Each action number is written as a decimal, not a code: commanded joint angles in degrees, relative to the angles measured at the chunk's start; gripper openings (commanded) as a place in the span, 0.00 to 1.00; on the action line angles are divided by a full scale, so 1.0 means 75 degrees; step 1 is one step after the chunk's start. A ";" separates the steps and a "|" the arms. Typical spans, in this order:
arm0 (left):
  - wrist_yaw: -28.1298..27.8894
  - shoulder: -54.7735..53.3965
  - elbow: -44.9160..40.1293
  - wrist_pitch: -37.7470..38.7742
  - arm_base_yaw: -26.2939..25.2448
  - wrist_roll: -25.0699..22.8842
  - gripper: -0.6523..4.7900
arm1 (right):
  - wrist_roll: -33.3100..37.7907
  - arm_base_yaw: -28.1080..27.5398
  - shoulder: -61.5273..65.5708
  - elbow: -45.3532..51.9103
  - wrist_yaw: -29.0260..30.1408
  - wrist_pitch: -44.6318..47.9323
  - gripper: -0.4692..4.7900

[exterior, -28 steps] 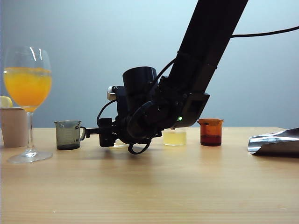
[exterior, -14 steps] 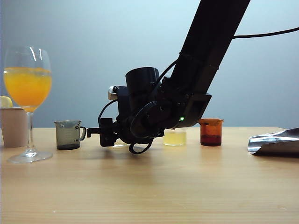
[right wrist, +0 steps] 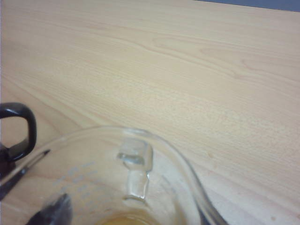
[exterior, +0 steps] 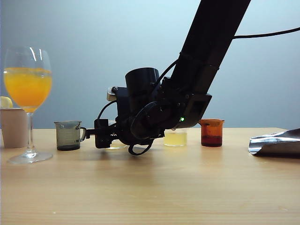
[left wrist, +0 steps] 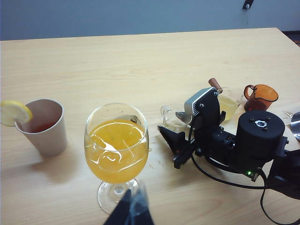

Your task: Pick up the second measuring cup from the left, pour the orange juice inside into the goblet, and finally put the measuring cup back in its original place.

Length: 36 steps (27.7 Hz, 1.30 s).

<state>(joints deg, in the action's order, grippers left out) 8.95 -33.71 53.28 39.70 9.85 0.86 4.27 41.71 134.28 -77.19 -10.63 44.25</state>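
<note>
Shows, in the exterior view, the right gripper (exterior: 102, 133) low over the counter (exterior: 150, 187), just beside the grey cup (exterior: 69, 135), hiding nearly all of the second cup. Also shows there a foil sheet (exterior: 276, 143) at far right, seen whole in no other view.

Reveals, from the left wrist view, the second cup (left wrist: 172, 117) upright on the counter between the right gripper's jaws; cannot tell how wide the jaws are or whether they touch the glass. Catches the orange juice (left wrist: 117, 150) in the goblet (left wrist: 117, 140), near a paper cup (left wrist: 44, 126) with a lemon slice (left wrist: 14, 113). Shows only a dark blurred tip of the left gripper (left wrist: 131, 213), near the goblet's foot; cannot tell its width.

Adds, from the right wrist view, a trace of orange at the cup's bottom. Picks up faint marks (right wrist: 79, 178) on its wall, too blurred to read.
</note>
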 commanded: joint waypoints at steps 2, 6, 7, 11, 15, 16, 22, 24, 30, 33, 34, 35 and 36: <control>0.0035 0.0015 0.0038 -0.0067 0.0000 -0.0052 0.11 | 0.0032 0.0064 -0.0160 -0.0015 0.0061 -0.0259 0.73; 0.0035 0.0015 0.0038 -0.0067 0.0000 -0.0052 0.11 | 0.0032 0.0108 -0.0373 -0.0015 0.0058 -0.0472 0.73; 0.0035 0.0015 0.0038 -0.0067 0.0000 -0.0052 0.11 | 0.0032 0.0114 -0.0420 -0.0015 0.0058 -0.0545 0.73; 0.0035 0.0015 0.0038 -0.0067 0.0000 -0.0052 0.11 | 0.0032 0.0117 -0.0612 -0.0015 0.0061 -0.0973 0.74; 0.0035 0.0015 0.0038 -0.0070 0.0000 -0.0052 0.11 | 0.0032 0.0119 -0.0825 -0.0015 0.0070 -0.1693 0.79; 0.0035 0.0015 0.0038 -0.0070 0.0000 -0.0052 0.11 | 0.0035 0.0119 -0.0863 -0.0012 0.0073 -0.1784 0.79; 0.0035 0.0015 0.0038 -0.0070 0.0000 -0.0050 0.11 | 0.0035 0.0119 -0.1163 -0.0015 0.0093 -0.2623 0.79; 0.0032 0.0015 0.0038 -0.0070 0.0000 -0.0052 0.11 | 0.0035 0.0119 -0.1352 -0.0015 0.0099 -0.3104 0.79; 0.0015 0.0017 0.0038 -0.0070 0.0000 -0.0050 0.11 | 0.0038 0.0119 -0.1813 -0.0017 0.0329 -0.4106 0.79; 0.0017 0.0020 0.0038 -0.0067 0.0000 -0.0041 0.11 | 0.0038 0.0122 -0.2189 -0.0017 0.0595 -0.4797 0.63; 0.0017 0.0020 0.0038 -0.0067 0.0000 -0.0020 0.11 | 0.0038 0.0122 -0.2349 -0.0017 0.0641 -0.5082 0.53; 0.0020 0.0023 0.0038 -0.0067 0.0000 -0.0017 0.11 | 0.0038 0.0122 -0.2498 -0.0017 0.0644 -0.5321 0.41; 0.0023 0.0026 0.0038 -0.0067 0.0000 -0.0003 0.11 | 0.0087 0.0122 -0.2678 -0.0023 0.0673 -0.5636 0.21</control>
<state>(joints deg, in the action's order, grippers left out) 8.93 -33.69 53.28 39.72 9.85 0.91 4.47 42.37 116.11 -77.06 -6.15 4.84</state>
